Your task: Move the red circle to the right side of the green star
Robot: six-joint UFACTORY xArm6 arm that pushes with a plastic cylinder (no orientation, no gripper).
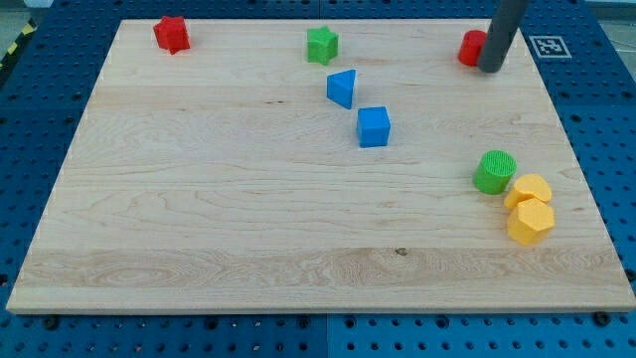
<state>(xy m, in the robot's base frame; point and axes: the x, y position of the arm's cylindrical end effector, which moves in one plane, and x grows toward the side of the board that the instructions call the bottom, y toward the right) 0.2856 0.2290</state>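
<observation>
Camera view: my tip (489,68) touches red circle (471,48) — round, seemingly axisless — no gripper shows.

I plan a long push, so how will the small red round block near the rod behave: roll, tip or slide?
The red circle looks squat, so it probably slides on the smooth wooden board without tipping. Its round side may slip off my tip, touching its right. It looks light.

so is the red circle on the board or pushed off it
On the board: the red circle sits inside the wooden board top edge, against my tip.
</observation>
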